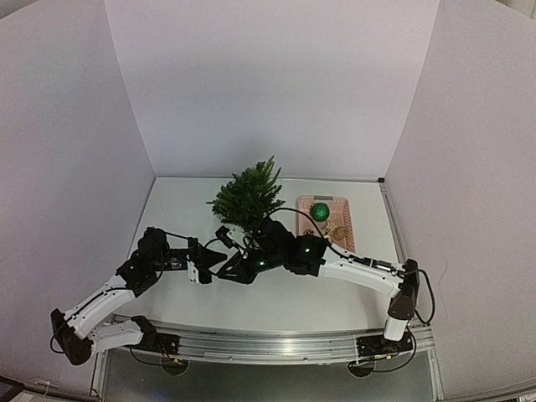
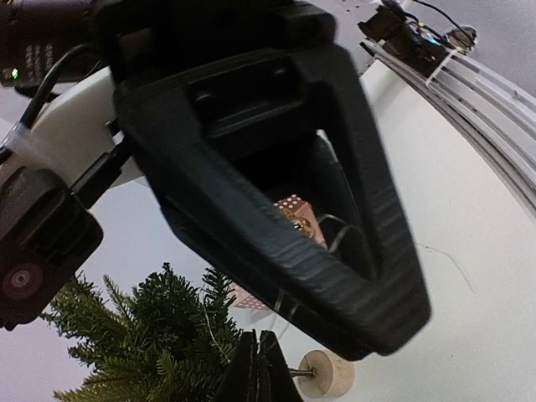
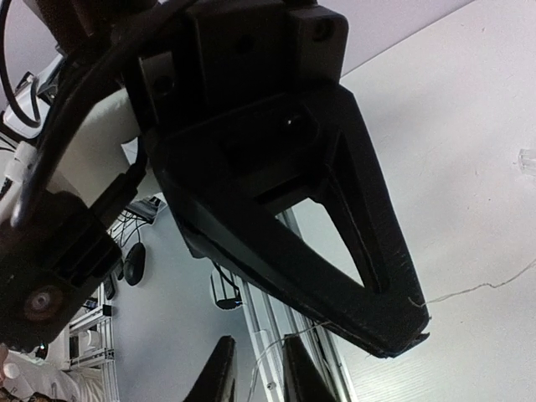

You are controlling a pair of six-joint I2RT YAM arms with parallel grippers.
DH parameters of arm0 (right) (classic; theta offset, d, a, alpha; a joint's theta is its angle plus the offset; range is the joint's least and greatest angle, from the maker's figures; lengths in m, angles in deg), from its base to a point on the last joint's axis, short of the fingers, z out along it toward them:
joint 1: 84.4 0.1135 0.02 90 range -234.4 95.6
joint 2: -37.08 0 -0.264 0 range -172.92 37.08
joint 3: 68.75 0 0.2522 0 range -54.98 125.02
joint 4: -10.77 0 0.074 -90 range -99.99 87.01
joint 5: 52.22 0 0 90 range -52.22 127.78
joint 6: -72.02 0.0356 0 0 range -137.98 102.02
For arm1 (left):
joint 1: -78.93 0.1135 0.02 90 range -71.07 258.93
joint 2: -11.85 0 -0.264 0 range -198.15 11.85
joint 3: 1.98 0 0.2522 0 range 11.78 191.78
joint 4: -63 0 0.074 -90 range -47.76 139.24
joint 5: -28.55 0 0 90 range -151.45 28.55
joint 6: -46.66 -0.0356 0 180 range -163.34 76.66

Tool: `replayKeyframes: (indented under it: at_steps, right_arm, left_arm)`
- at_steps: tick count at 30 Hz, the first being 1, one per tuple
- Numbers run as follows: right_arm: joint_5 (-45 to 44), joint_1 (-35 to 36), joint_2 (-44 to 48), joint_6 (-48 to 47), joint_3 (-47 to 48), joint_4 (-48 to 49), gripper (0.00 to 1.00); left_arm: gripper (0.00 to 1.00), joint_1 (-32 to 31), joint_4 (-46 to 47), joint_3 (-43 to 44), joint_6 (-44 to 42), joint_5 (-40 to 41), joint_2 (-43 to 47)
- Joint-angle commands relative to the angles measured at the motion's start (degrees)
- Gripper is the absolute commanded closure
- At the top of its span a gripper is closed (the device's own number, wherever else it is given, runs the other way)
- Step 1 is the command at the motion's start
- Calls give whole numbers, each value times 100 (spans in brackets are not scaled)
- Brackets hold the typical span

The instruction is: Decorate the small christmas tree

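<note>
Left gripper [image 2: 258, 368]: tips pressed together, a thin wire [image 3: 469, 291] pinched at them and trailing off across the desk [image 1: 352, 293].

Right gripper [image 3: 261, 373]: fingers parted by a narrow gap. The wire runs down between them; contact with either finger cannot be told.

The two grippers face each other tip to tip around mid-desk, slightly toward the left edge.

Small christmas tree [image 1: 249, 197]: just behind the jaws, toward the far edge. Its tan base [image 2: 325, 374] sits just beside the left fingertips.

Pink basket [image 1: 325, 198]: right of the tree, nearer the far right corner.
</note>
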State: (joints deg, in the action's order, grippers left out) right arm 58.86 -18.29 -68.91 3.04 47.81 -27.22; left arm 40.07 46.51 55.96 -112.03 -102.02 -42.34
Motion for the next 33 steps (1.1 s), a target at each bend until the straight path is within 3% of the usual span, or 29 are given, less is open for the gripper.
replayKeyframes:
  at_steps: [1, 6, 8, 15, 20, 22, 27, 33]
  right_arm:
    - [-374, 18, 128, -123, 430, 76, 62]
    - [-1140, -60, 524, -168, 502, 80, 27]
    - [-1493, -162, 710, -90, 486, 83, 18]
    - [-3061, -590, 1090, 134, 427, 77, 14]
    - [-4889, -667, 1096, 155, 356, 97, 17]
    - [-5238, -698, 1001, 21, 385, 111, 18]
    - [-5063, -696, 654, -257, 549, 112, 18]
    - [-4802, -696, 516, -176, 500, 113, 19]
  left_arm:
    - [100, -15, 209, 605, 1637, 770, -150]
    - [100, 145, 48, 981, 3344, 1462, -315]
    - [100, 244, -39, 1097, 3934, 1559, -365]
    - [100, 1086, -452, 1513, 6435, 1291, -749]
    - [100, 1480, -682, 1642, 7713, 736, -1115]
    - [100, 1523, -652, 1650, 8153, 662, -1289]
    - [100, 1906, -448, 1943, 9006, 439, -1766]
    - [100, 2154, -597, 2577, 9081, 332, -2172]
